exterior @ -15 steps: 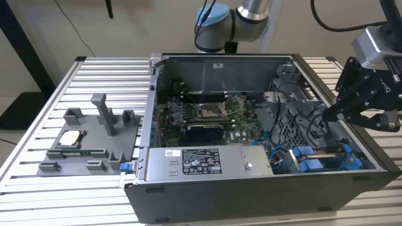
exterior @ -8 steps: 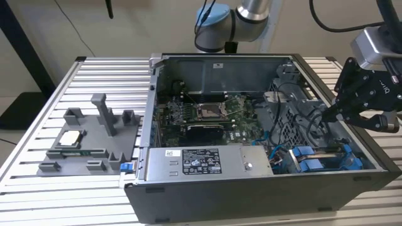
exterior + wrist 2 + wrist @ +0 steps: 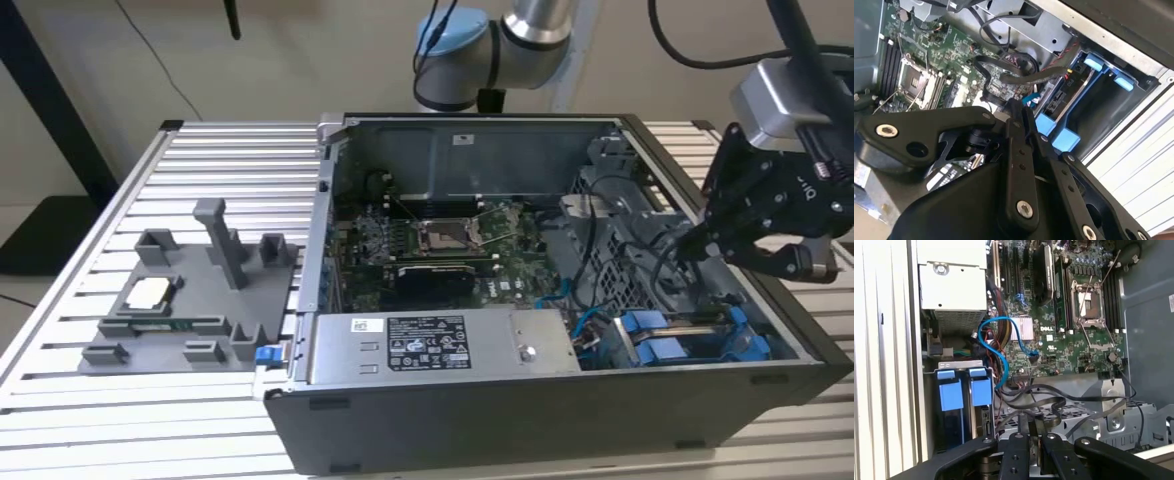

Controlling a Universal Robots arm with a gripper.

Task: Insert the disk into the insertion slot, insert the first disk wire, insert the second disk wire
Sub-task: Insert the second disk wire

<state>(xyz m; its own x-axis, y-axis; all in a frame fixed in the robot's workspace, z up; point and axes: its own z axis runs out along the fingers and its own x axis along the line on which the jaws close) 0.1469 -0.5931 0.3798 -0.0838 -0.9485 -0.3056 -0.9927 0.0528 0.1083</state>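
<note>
Exterior view: black two-finger gripper, fingers pressed together on a dark cable, hangs above the open grey computer case, with the blue-framed disk seated in its grey drive bay just below, toward the case's front wall.

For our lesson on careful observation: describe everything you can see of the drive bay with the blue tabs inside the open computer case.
The insertion slot is a narrow grey metal bay in the case's corner at the exterior view's lower right, beside the labelled power-supply box. Bright blue plastic tabs and blue rails line it, set side by side in the first wrist view. Dark cables and a blue wire run close by. The end effector hovers above the case, apart from it.
</note>
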